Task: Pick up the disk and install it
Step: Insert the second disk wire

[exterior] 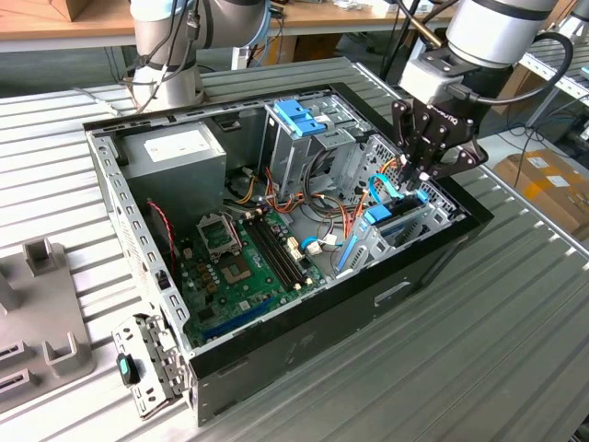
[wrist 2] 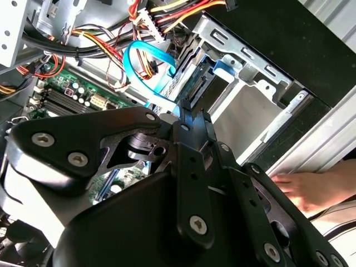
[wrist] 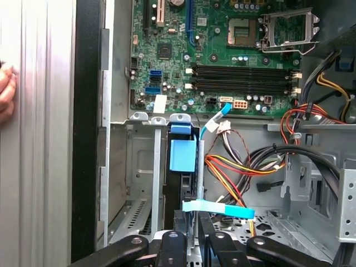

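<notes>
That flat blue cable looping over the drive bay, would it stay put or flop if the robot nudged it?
The flat blue cable probably flexes easily: it curves in a loose loop. Being thin ribbon, it looks light, and would likely spring back rather than stay bent. The gripper hangs close to it.

Open computer case (exterior: 433, 253) on slatted table (exterior: 515, 350)
Green motherboard (exterior: 241, 267) lay flat inside; grey power-supply box (exterior: 175, 152) sat in a corner beside the tall metal cage (exterior: 299, 143)

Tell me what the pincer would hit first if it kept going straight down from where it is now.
Probably the disk itself: the pincer sits right over its edge, which stands upright in the metal bay. How far the disk has gone in is unclear.
</notes>
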Controlling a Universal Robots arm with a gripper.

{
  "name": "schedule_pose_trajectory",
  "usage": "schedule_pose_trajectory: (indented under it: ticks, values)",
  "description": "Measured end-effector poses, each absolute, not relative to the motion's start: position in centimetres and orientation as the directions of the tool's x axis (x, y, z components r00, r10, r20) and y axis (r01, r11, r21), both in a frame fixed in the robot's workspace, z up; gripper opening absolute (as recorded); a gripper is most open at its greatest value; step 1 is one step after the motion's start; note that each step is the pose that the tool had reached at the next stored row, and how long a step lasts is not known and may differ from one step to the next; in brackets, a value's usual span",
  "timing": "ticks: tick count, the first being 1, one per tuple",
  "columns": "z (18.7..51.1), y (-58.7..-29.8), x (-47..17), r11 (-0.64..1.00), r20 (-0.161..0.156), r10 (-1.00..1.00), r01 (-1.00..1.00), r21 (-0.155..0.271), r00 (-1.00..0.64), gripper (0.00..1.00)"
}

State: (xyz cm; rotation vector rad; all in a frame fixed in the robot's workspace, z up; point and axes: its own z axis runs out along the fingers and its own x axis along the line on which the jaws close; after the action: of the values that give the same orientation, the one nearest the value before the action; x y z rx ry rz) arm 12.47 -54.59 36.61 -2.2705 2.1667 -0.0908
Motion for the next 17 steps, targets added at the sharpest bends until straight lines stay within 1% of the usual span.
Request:
schedule_pose_trajectory:
  ticks: [6,17]
  values:
    - [36.61,-54.59,12.47,-0.099,0.041,-0.994,-0.994,-0.041,0.097,0.24]
    - [36.61,-54.52,12.61,-0.104,0.041,-0.994,-0.994,-0.041,0.102,0.24]
